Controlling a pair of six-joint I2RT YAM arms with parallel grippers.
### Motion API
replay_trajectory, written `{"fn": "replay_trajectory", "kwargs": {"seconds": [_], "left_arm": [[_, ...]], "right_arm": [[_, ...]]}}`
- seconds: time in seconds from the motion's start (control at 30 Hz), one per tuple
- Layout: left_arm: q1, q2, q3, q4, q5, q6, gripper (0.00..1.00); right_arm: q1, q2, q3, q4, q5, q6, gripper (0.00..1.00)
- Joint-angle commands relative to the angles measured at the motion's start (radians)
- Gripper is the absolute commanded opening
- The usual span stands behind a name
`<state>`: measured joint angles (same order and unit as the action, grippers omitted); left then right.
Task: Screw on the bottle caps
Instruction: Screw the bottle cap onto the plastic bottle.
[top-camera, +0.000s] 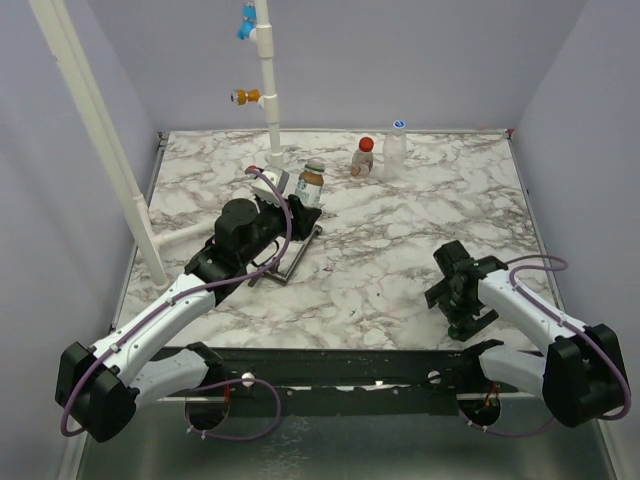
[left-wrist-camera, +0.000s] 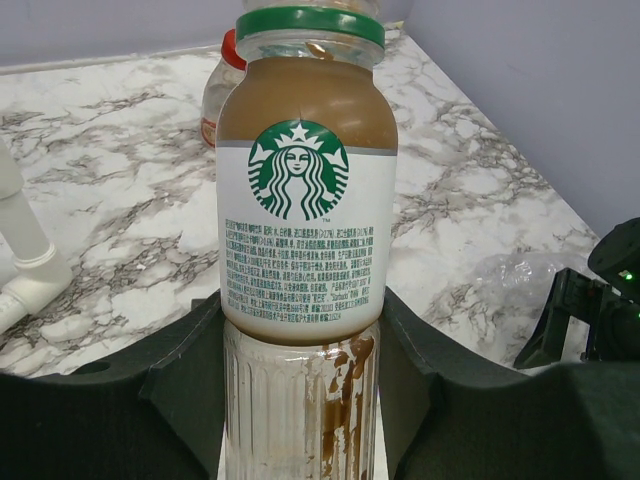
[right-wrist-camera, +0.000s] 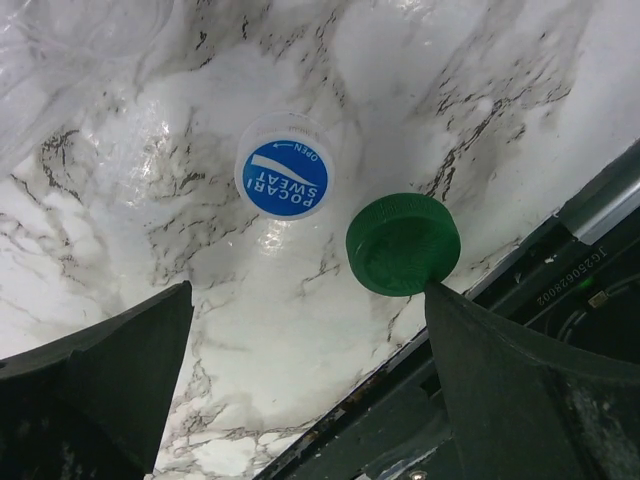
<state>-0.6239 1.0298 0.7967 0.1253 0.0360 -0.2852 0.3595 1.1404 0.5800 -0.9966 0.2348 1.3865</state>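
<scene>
Left wrist: left tool (left-wrist-camera: 300, 345) gripping bottle (left-wrist-camera: 305, 200); right tool (right-wrist-camera: 308, 300) splayed, pointing down.

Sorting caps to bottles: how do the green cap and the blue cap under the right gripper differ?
The green cap is solid green with a plain top; the blue cap has a white rim and a blue top printed POCARI SWEAT. The green cap lies nearer the table edge, the blue cap farther in. Both lie flat and loose below the open right gripper.
</scene>
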Motion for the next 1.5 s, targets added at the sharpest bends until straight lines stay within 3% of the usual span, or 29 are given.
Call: {"fn": "replay_trajectory", "kwargs": {"seconds": [0.0, 0.2, 0.43, 0.67, 0.87, 1.07, 1.47], "left_arm": [[-0.002, -0.029, 0.000, -0.002, -0.028, 0.022, 0.22], [-0.002, -0.026, 0.006, -0.004, -0.028, 0.021, 0.22], [-0.002, -0.027, 0.007, -0.007, -0.028, 0.020, 0.22], [-0.002, -0.020, 0.007, -0.007, -0.028, 0.018, 0.22], [0.000, -0.023, 0.006, -0.008, -0.028, 0.017, 0.22], [0.000, -0.027, 0.007, -0.009, -0.028, 0.017, 0.22], [-0.001, -0.005, 0.015, -0.006, -0.018, 0.012, 0.22]], "right_arm": [[-0.066, -0.013, -0.052, 0.138, -0.016, -0.085, 1.00], [-0.149, 0.000, -0.048, 0.200, -0.015, -0.181, 1.00], [-0.223, 0.014, -0.055, 0.410, -0.073, -0.370, 1.00], [-0.235, 0.154, 0.004, 0.585, -0.174, -0.500, 1.00], [-0.235, 0.279, 0.098, 0.629, -0.229, -0.561, 0.99], [-0.235, 0.319, 0.175, 0.566, -0.196, -0.573, 0.97], [-0.182, 0.334, 0.198, 0.441, -0.042, -0.560, 0.64]]}}
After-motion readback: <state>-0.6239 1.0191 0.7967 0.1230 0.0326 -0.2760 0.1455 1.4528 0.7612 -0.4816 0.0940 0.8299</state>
